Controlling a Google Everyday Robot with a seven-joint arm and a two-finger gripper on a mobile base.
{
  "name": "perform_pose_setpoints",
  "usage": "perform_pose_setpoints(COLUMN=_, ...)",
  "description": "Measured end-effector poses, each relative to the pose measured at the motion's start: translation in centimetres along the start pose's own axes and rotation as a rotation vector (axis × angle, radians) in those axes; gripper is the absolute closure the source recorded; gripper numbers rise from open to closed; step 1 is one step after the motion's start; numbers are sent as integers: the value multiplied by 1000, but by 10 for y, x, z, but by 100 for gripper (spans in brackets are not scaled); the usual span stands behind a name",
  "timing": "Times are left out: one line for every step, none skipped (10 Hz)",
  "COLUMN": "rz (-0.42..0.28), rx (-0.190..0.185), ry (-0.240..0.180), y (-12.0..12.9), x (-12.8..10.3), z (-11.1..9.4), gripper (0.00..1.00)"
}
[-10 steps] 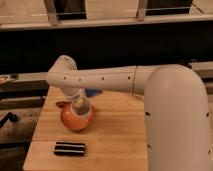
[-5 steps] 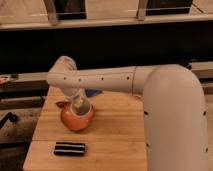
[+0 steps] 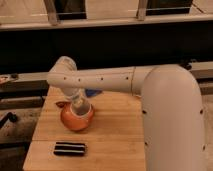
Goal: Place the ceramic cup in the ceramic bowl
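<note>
A: Where's the claw point(image 3: 79, 106)?

B: Down over the bowl point(image 3: 76, 119), jaws closed; the cup point(image 3: 81, 108) seems clamped in them, sitting at the bowl's mouth.

A: Risk from here?

B: I'd say letting go with the cup tilted or off-centre; it could clip the rim and tip onto the bench point(image 3: 115, 130). Pulling up before the jaws spread could drag the bowl toward the dark bar point(image 3: 70, 148) nearer the edge.
</note>
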Motion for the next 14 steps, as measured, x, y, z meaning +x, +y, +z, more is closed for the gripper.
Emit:
perform_pose_setpoints(rz=0, rx=-1, ry=-1, y=-1, x=0, z=1, gripper=99)
perform_pose_setpoints(rz=0, rx=-2, ry=-2, y=-1, x=0, z=2, gripper=99)
perform_pose_setpoints(rz=0, rx=-3, ry=-3, y=-2, x=-1, z=4, gripper=99)
perform_pose_setpoints(rz=1, rx=-3, ry=-4, y=-2, x=-1, z=4, gripper=99)
perform_pose_setpoints(rz=2, rx=-3, ry=-5, y=-3, x=-1, z=5, gripper=98)
perform_pose_setpoints(rz=1, rx=-4, ry=-6, y=-3, x=-1, z=6, gripper=94)
perform_pose_setpoints(rz=2, rx=-5, ry=-6, y=-4, x=-1, z=7, gripper=91)
perform_pose_setpoints(rz=2, rx=-5, ry=-7, y=-4, x=-1, z=8, gripper=91)
perform_pose_setpoints(rz=3, rx=-6, ry=-8, y=-5, x=-1, z=9, gripper=91)
perform_pose_setpoints(rz=4, rx=-6, ry=-9, y=-6, x=-1, z=9, gripper=91)
perform_pose_setpoints(rz=5, rx=-7, ry=-10, y=-6, x=-1, z=10, gripper=91)
perform_pose_setpoints(rz=6, rx=-7, ry=-11, y=-7, x=-1, z=11, gripper=91)
perform_pose_setpoints(rz=6, rx=-6, ry=-12, y=-8, x=-1, z=12, gripper=91)
perform_pose_setpoints(rz=6, rx=-7, ry=-14, y=-9, x=-2, z=13, gripper=91)
